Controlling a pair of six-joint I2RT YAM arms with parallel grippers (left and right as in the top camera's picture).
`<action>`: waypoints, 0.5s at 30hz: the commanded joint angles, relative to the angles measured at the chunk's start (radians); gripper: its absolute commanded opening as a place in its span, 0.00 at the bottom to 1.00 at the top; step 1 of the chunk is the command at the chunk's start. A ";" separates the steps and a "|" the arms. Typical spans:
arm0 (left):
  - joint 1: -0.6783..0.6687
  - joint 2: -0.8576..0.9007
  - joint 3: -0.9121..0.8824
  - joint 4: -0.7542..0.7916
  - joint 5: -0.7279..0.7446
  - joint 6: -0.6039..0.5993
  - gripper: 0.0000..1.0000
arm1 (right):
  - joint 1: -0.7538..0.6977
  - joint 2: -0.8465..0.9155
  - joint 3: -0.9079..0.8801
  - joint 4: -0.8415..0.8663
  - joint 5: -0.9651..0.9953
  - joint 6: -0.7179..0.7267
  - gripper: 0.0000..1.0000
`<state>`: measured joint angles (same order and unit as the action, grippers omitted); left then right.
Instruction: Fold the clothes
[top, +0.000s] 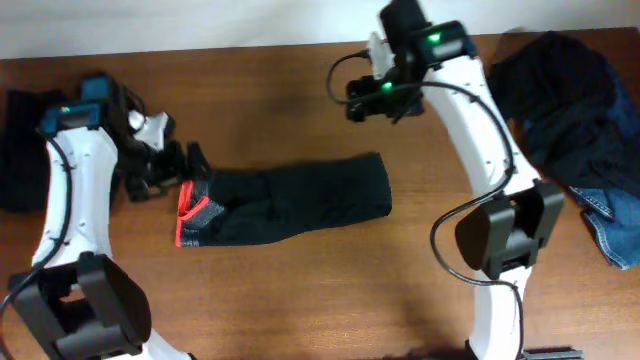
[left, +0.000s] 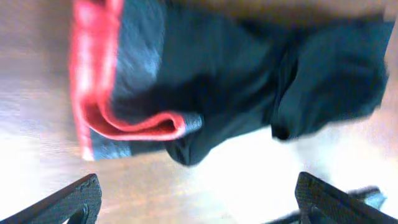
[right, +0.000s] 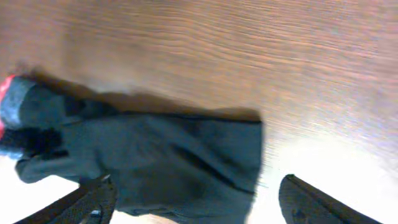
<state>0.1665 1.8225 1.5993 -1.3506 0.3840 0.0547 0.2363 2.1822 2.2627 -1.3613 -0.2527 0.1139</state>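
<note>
A: Edges first, left to right?
B: Desk (top: 270, 90), brown wood grain. Its far edge runs along the top of the overhead view, with a pale strip (top: 200, 20) beyond it. At the left edge a dark heap (top: 18, 150) lies partly out of view.
A: Left arm?
B: Left arm (top: 72, 190) stands just right of that heap. Left jaws are spread wide with nothing between them; the wrist view shows both tips apart over bare wood. They sit just beside the red-and-grey band (top: 192, 212). Touching or not, cannot tell.
A: The piece itself?
B: Folded black piece (top: 300, 200), mid-desk, long axis left to right, band end at the left, the band's red edge curled over. Right end is cut square. Bare wood lies all round it: a broad open stretch behind it toward the far edge, another in front toward the near edge.
A: Right side?
B: Right arm (top: 480, 130) arches up from its base at the near right. Right jaws hang behind the piece's right end, apart from it, wide open and holding nothing.
A: Anything in the way?
B: Dark pile (top: 560, 95) at the far right corner, denim jeans (top: 612, 228) at its near side, running off the right edge. The right arm's base stands just left of them. Open wood lies between the piece and that base.
</note>
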 joint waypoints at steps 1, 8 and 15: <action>0.002 -0.001 -0.077 0.000 0.069 0.151 0.99 | -0.043 -0.022 0.013 -0.008 -0.006 -0.039 0.90; 0.003 0.001 -0.159 0.198 0.070 0.174 0.99 | -0.061 -0.021 0.013 -0.013 -0.006 -0.084 0.91; 0.002 0.018 -0.159 0.343 -0.269 -0.030 0.90 | -0.060 -0.021 0.013 -0.013 -0.006 -0.084 0.90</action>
<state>0.1665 1.8240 1.4433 -1.0336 0.2672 0.1146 0.1719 2.1822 2.2627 -1.3731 -0.2531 0.0444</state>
